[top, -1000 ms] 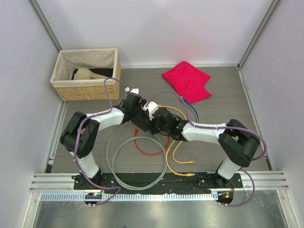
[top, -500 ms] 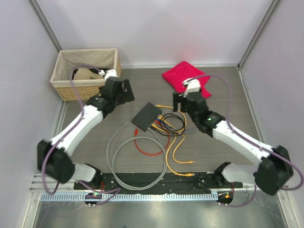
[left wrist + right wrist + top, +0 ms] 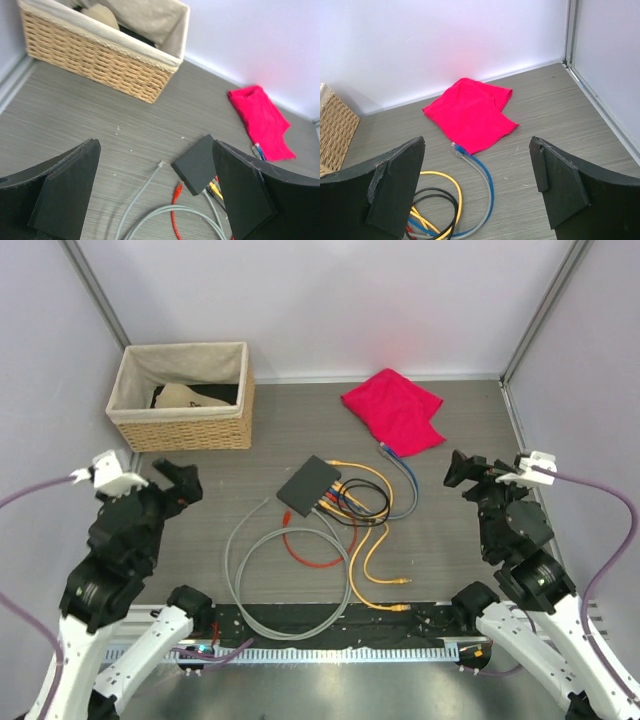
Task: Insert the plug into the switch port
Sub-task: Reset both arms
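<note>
The switch [image 3: 309, 485] is a flat dark grey box lying mid-table, with several coloured cables plugged into its lower right edge. It also shows in the left wrist view [image 3: 197, 165]. A loose grey plug [image 3: 268, 500] [image 3: 160, 164] and a loose red plug [image 3: 288, 521] [image 3: 178, 189] lie on the table just left of it. My left gripper [image 3: 175, 480] [image 3: 154, 146] is open and empty, raised at the table's left side. My right gripper [image 3: 462, 470] [image 3: 477, 142] is open and empty, raised at the right side. Both are well away from the switch.
A wicker basket [image 3: 180, 425] [image 3: 100, 65] stands at the back left. A red cloth [image 3: 393, 408] [image 3: 470, 112] lies at the back right, with loose blue and grey plugs [image 3: 383, 448] [image 3: 456, 148] beside it. Grey, red, yellow and black cable loops [image 3: 290, 580] spread in front of the switch.
Both arms have pulled away from the switch, where they were close together, out to the left and right sides and up. The switch and cables now lie uncovered.
</note>
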{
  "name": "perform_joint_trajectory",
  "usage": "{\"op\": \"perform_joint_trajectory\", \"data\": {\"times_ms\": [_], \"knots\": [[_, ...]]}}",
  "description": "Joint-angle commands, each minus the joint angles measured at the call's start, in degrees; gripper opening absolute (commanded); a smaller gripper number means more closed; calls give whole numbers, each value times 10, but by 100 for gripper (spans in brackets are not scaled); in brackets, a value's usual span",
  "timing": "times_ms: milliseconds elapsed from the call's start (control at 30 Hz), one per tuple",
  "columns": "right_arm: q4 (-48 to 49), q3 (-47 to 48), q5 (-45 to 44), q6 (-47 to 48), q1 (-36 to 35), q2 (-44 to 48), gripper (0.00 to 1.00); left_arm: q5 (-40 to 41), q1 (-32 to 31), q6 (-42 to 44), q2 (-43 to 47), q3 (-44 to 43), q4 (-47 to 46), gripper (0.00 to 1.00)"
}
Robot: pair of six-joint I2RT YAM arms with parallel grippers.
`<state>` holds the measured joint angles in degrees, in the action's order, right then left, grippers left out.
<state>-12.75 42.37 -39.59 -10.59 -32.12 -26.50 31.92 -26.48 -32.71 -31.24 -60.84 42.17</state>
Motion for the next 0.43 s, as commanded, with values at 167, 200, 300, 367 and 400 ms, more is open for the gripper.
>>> {"op": "perform_joint_trajectory", "data": {"times_ms": [167,200,300,367,400], "knots": [[-37,-19,-47,13,0,58,96,43,1,20,153,35,55,100],[-37,-20,-46,14,0,64,96,43,1,22,165,35,59,100],[-37,-22,-44,17,0,66,96,47,1,23,174,34,69,100],[-37,-22,-45,19,0,66,96,46,1,22,176,32,73,100],[-37,-22,-45,20,0,70,97,45,2,22,179,29,75,100]]}}
